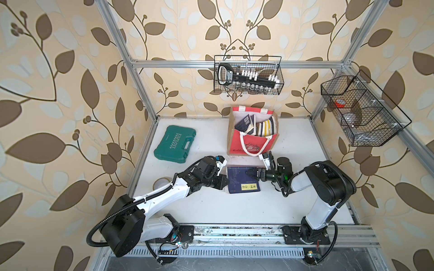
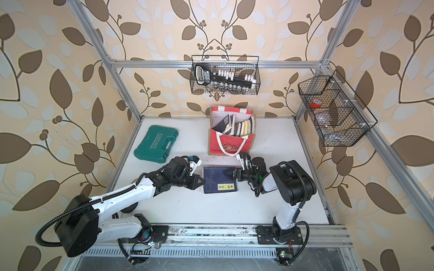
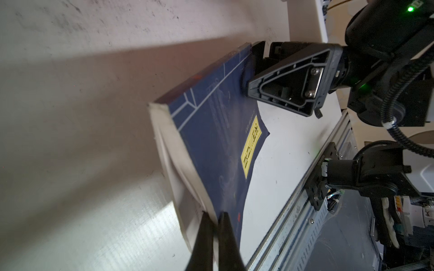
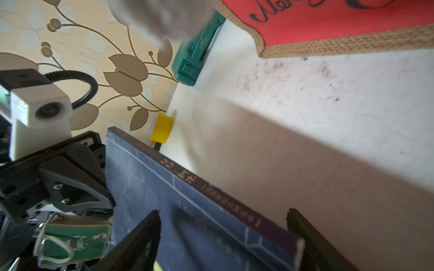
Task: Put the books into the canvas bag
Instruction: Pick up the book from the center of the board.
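Left wrist view: navy book (image 3: 211, 145) is pinched at its page edge by the clenched left claw (image 3: 215, 231), its spine corner straddled by the released right claw (image 3: 252, 68), over the desk (image 3: 70, 117) near the canvas bag (image 1: 252, 145).

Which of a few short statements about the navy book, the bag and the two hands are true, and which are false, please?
1. The left hand is shut on the navy book at its edge. True.
2. The canvas bag is empty. False: several books stand in it.
3. The green tool case sits inside the bag. False: it lies on the table, apart from the bag.
4. The right hand has its jaws apart at the book's other side. True.
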Robot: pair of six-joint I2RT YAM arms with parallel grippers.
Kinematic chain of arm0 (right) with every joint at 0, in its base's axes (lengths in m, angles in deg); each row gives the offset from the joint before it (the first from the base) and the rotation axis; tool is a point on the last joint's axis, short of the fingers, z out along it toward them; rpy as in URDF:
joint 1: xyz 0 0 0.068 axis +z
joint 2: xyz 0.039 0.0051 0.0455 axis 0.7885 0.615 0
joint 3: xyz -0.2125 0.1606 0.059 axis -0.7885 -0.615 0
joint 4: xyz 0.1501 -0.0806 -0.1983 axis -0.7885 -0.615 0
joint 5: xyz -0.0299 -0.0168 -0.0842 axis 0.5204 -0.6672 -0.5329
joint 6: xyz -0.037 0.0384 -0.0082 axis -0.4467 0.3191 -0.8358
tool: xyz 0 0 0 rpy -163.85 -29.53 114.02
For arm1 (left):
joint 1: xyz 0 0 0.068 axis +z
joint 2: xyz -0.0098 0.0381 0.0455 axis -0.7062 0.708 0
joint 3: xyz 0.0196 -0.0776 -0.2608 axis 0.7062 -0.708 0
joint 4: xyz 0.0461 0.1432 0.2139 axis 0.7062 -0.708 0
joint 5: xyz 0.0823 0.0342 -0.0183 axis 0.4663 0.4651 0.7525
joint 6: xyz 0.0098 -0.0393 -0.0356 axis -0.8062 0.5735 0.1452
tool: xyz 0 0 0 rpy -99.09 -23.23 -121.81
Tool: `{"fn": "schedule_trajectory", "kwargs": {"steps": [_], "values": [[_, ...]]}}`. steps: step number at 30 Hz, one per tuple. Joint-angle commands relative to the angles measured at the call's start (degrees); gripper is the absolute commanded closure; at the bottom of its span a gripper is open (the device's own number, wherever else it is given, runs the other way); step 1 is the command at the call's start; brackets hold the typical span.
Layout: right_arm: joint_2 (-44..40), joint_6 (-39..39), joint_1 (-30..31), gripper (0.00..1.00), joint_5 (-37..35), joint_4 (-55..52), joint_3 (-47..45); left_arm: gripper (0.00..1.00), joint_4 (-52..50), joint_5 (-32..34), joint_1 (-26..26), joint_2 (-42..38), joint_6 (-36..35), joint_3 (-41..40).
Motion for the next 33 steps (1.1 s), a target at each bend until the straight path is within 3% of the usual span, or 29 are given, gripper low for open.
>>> {"fn": "schedule_trajectory", "kwargs": {"steps": [1, 7, 15, 16, 18, 21, 28, 33], "values": [[-1.65, 0.3, 0.84, 0.29, 4.38, 4.82, -0.68, 1.0, 2.51, -0.43, -0.41, -1.36, -1.88, 0.59], [-6.52, 0.66, 1.23, 0.51, 4.16, 4.61, -3.46, 1.0, 0.27, 3.47, -0.41, -0.29, -1.83, 1.45], [-11.49, 2.35, 1.22, 0.95, 3.86, 3.04, -5.57, 0.99, -1.6, 6.54, -0.35, 0.94, -1.37, 2.58], [-12.6, 2.59, 1.19, 0.98, 3.92, 2.39, -5.58, 0.9, -1.81, 6.56, -0.34, 0.99, -1.33, 2.75], [-16.33, 2.45, 1.19, 1.0, 3.39, -1.72, -4.96, 0.49, -2.29, 6.82, -0.33, 0.71, -1.12, 3.14], [-23.59, -1.56, 1.37, 1.0, 0.88, -16.54, -1.41, 0.2, -3.5, 8.73, -0.32, -0.63, -0.59, 3.41], [-34.96, -13.92, 1.4, 1.0, -10.23, -55.36, 13.3, 0.03, -6.2, 10.79, -0.25, -7.71, 0.0, 5.64], [-38.29, -13.93, 1.11, 1.0, -14.24, -64.49, 22.34, 0.01, -11.55, 9.46, -0.34, -10.95, -2.08, 11.6]]}}
